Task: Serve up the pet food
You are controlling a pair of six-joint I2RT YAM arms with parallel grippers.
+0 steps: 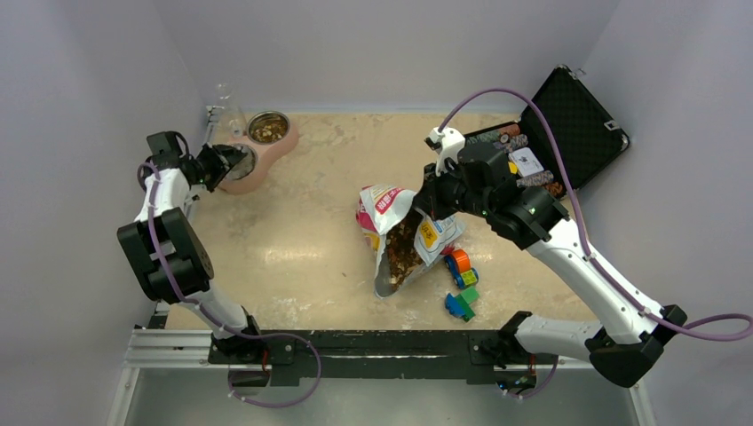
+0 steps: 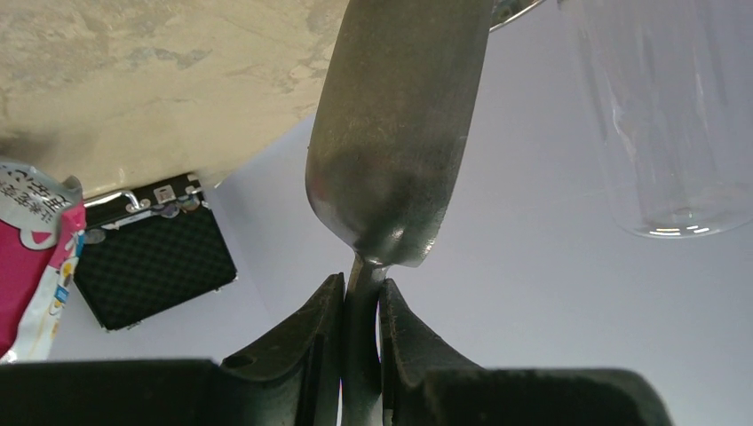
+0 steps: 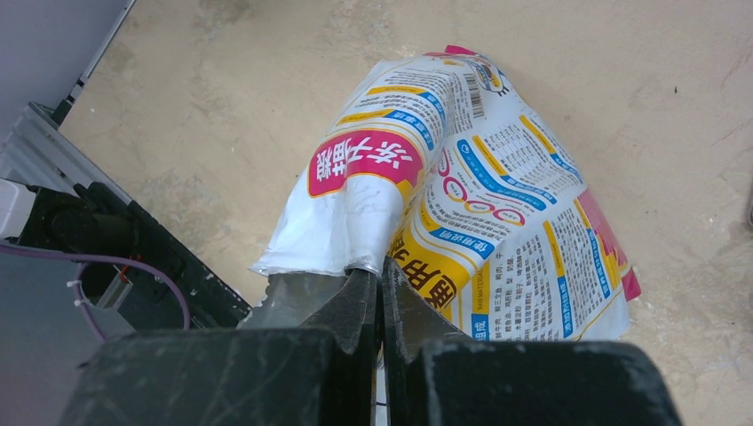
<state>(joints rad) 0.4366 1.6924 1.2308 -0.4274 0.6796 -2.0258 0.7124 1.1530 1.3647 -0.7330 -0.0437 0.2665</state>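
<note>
The white, yellow and red pet food bag [image 1: 391, 209] lies open in the middle of the table, with brown kibble [image 1: 404, 253] showing in its mouth. My right gripper [image 1: 424, 202] is shut on the bag's upper rim; in the right wrist view the jaws [image 3: 382, 275] pinch the edge of the bag [image 3: 471, 177]. My left gripper [image 1: 217, 164] is shut on the handle of a metal scoop [image 2: 400, 133], held over the near bowl of a pink double feeder [image 1: 282, 151]. The feeder's far steel bowl [image 1: 267, 128] holds kibble. Whether the scoop holds any kibble is hidden.
A clear glass vessel [image 1: 229, 111] stands behind the feeder and shows in the left wrist view [image 2: 657, 115]. An open black case [image 1: 568, 124] with poker chips [image 1: 515, 138] sits at the back right. Coloured toy blocks [image 1: 462, 284] lie near the bag's mouth. The arms' base rail [image 3: 98, 231] runs along the near edge.
</note>
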